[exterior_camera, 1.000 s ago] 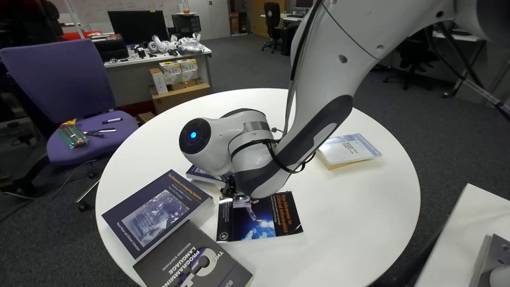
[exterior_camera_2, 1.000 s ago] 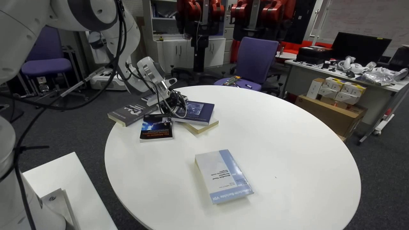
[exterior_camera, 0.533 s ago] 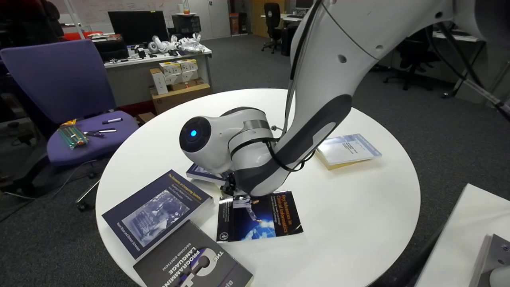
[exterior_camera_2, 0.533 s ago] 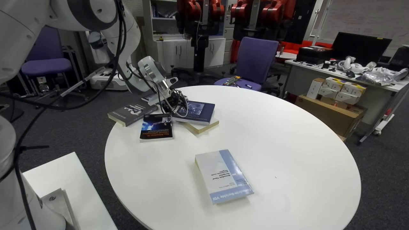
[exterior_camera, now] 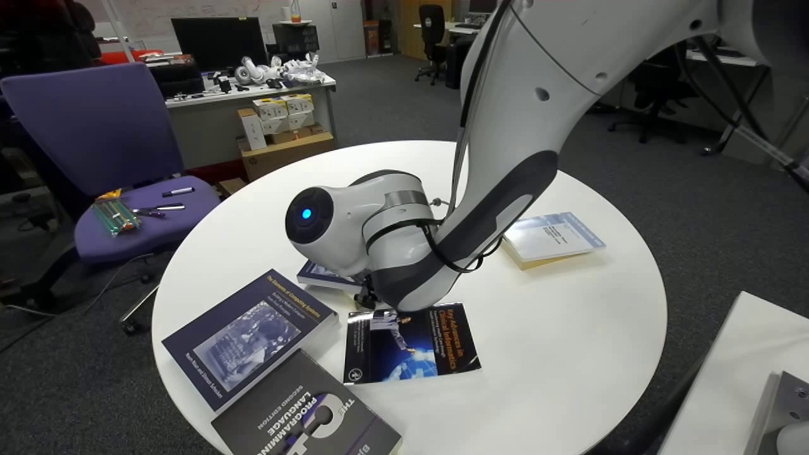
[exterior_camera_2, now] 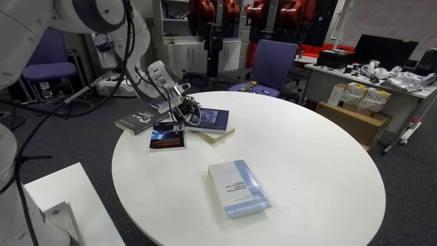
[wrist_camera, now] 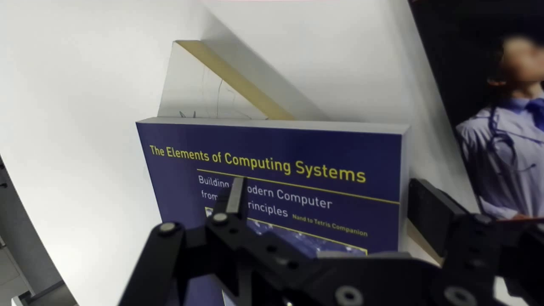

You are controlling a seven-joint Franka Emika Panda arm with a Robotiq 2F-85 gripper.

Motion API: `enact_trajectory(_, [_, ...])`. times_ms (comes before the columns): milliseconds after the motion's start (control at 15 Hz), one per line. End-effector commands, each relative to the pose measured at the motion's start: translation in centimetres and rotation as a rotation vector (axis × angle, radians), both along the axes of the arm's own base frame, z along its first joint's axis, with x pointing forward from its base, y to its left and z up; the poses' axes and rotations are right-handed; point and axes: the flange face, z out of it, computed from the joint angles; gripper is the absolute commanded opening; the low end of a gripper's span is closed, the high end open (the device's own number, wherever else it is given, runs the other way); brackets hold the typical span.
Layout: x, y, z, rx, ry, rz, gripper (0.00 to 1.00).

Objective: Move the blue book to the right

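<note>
At mid-frame in the wrist view, atop a pale book (wrist_camera: pixel 206 89): the blue book (wrist_camera: pixel 306 187). Gripping nothing with the gripper (wrist_camera: pixel 330 195), jaws spread wide, one over the cover, one just outside the right edge, contact unclear. Might drag the pale book along through friction; might tip the blue book off it by shoving too far; might catch the black book (wrist_camera: pixel 510 153), right edge of the frame, by backing off. Counted: blue, two, with the large blue book (exterior_camera: pixel 249 338); pale, two, with the VDI book (exterior_camera_2: pixel 237 184); black, one; grey book (exterior_camera: pixel 306 407), one; gripper, one.
</note>
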Motion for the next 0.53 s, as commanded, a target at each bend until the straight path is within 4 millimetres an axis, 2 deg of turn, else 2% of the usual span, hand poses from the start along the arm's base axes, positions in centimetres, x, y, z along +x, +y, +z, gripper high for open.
enact_trajectory(0, [0.45,-0.81,-0.15,-0.057,0.004,-0.013,1.0])
enact_trajectory(467, [0.43,-1.37,-0.84,-0.097,0.025,-0.026,1.0])
